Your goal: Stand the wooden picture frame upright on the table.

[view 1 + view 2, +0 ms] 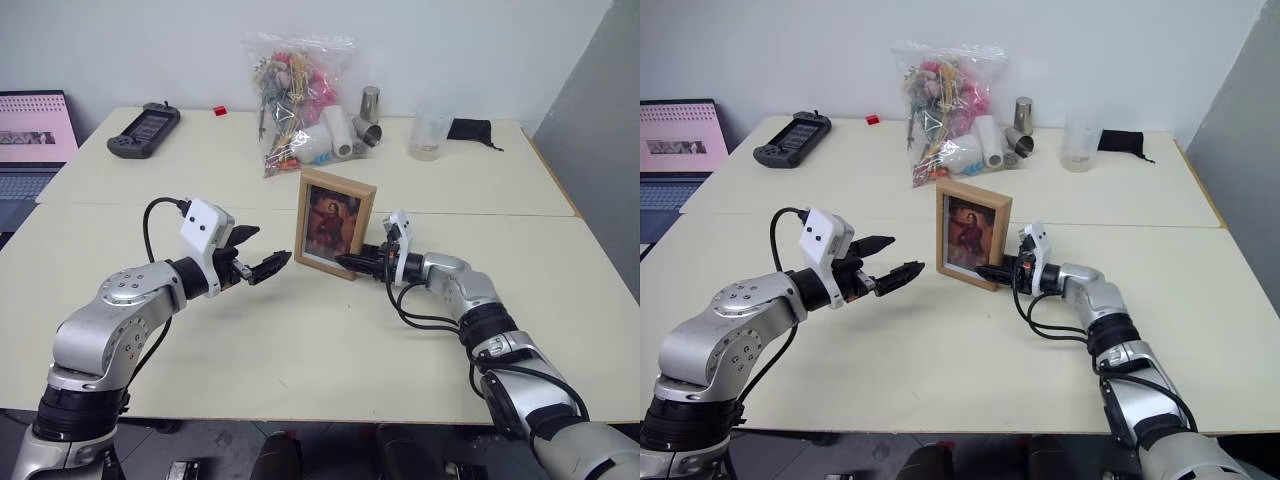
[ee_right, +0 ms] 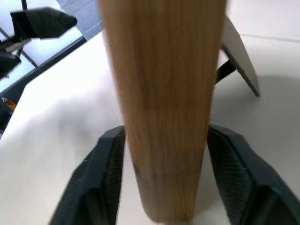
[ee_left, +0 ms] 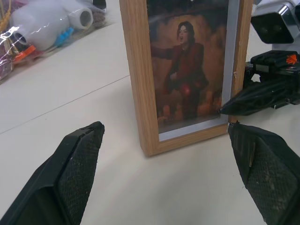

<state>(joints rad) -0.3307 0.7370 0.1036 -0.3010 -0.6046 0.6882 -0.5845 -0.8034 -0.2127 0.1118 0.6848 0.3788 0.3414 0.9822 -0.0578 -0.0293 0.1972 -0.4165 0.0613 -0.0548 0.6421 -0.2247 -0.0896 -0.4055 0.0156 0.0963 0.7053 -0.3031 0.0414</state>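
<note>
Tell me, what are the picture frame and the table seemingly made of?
The wooden picture frame: light wood, apparently unpainted, with visible grain; its front is glossy, perhaps glass. The table: a smooth, matte cream surface, probably laminate; what lies beneath cannot be judged.

The wooden picture frame [image 1: 335, 222] stands upright on the table [image 1: 300, 350], just before the seam. My right gripper [image 1: 352, 262] is at the frame's lower right edge, a finger on either side of it. My left gripper [image 1: 262, 255] hangs left of the frame, apart from it. Behind the frame lies a bag of odds and ends [image 1: 296, 95]; far left of the frame, a handheld console [image 1: 144, 129]; behind and right of it, a plastic cup [image 1: 428, 133].
</note>
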